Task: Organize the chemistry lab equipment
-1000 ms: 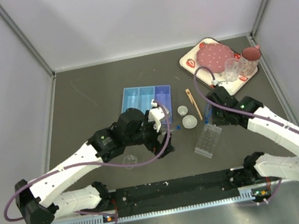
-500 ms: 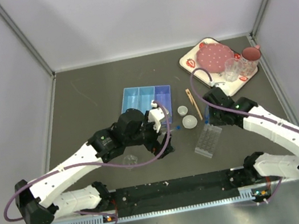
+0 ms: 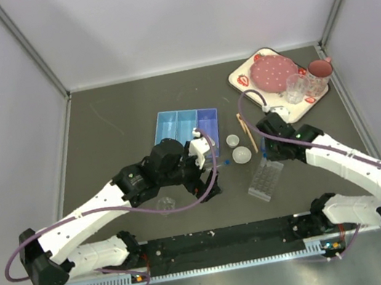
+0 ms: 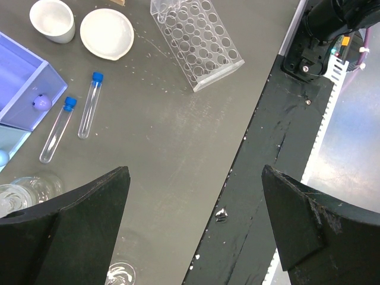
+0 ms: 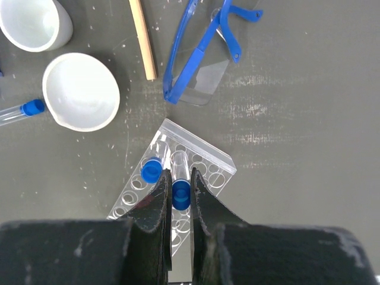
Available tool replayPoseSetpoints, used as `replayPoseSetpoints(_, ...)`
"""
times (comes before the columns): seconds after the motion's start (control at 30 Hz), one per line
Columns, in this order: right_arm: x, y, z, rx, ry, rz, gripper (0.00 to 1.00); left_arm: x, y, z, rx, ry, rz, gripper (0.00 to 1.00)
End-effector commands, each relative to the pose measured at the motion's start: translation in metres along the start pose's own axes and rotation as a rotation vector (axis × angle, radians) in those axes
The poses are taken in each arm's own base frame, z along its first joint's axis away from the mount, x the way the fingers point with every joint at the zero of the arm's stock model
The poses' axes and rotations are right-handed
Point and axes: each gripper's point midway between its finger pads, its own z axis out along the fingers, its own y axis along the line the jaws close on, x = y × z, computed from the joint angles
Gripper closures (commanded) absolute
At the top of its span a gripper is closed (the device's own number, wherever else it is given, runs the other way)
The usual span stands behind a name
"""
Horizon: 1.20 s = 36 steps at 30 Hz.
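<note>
One blue-capped tube point(image 5: 180, 163) pinched in R end effector point(image 5: 181, 183) at rack point(image 5: 209, 165) (jaws narrow); L end effector point(image 4: 195, 172) wide open.

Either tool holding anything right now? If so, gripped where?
The right tool is shut on a clear tube, pinching it at its blue cap, at the well rack. The left tool is open and holds nothing.

The top camera looked down from above the near edge of the table point(image 3: 114, 126) toward its far edge, taking in all of it. Both wrist cameras looked down from close, the right one closest. All three shared the rack point(image 5: 211, 169) and two white dishes point(image 4: 107, 34).
</note>
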Motion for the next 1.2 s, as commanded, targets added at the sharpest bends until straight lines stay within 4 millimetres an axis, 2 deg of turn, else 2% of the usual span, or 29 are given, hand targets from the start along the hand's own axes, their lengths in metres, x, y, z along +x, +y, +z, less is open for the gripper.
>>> replayPoseSetpoints(0.0,-0.007,-0.005,0.003,0.022,-0.034,-0.016,1.00,-0.011,0.000,-0.003,-0.004,-0.051,0.028,0.02)
replayPoseSetpoints(0.83,0.003,0.003,0.013,-0.011,0.007,-0.049,1.00,-0.009,0.001,-0.002,-0.004,-0.048,0.029,0.02)
replayPoseSetpoints(1.17,0.003,0.006,0.012,-0.029,0.008,-0.049,0.66,-0.008,0.000,-0.003,-0.001,-0.047,0.029,0.02)
